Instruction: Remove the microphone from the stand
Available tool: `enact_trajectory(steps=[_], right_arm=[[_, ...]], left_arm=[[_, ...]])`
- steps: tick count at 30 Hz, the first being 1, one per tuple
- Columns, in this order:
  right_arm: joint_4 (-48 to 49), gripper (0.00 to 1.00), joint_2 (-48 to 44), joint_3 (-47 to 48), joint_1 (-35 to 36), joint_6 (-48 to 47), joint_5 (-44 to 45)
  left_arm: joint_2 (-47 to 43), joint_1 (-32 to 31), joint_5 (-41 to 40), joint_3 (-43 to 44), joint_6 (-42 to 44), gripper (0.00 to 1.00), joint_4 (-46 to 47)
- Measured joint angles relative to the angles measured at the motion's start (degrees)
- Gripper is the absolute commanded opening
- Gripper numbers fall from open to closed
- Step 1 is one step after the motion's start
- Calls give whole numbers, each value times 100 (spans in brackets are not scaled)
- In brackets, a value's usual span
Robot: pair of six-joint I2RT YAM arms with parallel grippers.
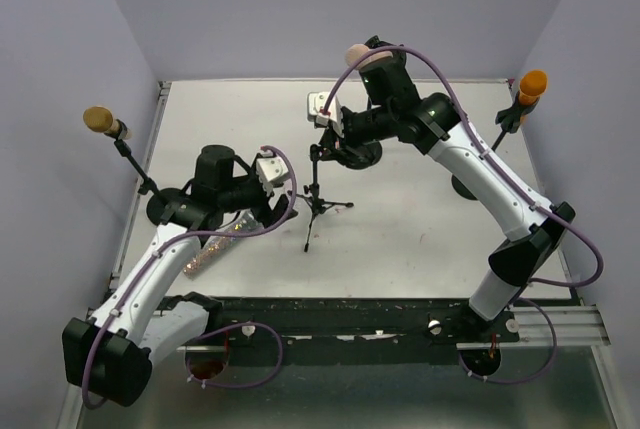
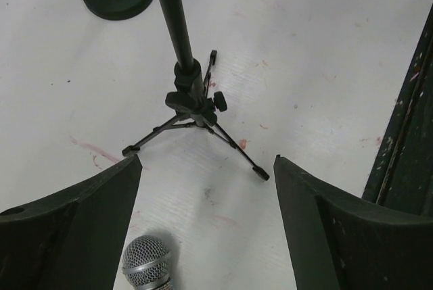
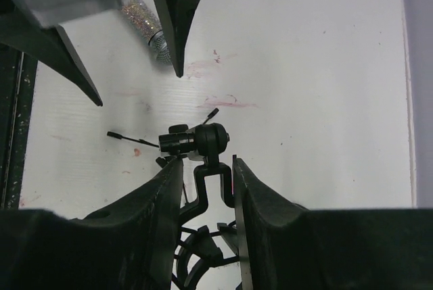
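Pinching the top of the stand [image 3: 203, 140] in the narrowed right claw [image 3: 206, 163], hovering the left claw [image 2: 208, 159] spread wide over the microphone [image 2: 147, 263] lying on the surface [image 2: 325, 53].

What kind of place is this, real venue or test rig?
Most likely a lab robot test cell, not a venue: a white table boxed in by plain lavender walls, two arms bolted at its near edge, and a small tripod stand plus foam-topped microphones as props.
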Motion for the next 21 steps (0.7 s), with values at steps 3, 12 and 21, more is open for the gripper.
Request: enact_trajectory(steps=[3, 12, 21], right_arm=[[26, 41, -79, -96, 0, -79, 35], [-46, 40, -286, -273, 0, -162, 162], [48, 40, -382, -413, 2, -103, 203]], left_arm=[[179, 0, 50, -361, 664, 78, 90], [1071, -13, 302, -605, 855, 61, 1401], [1598, -229, 474, -553, 402, 45, 2253]])
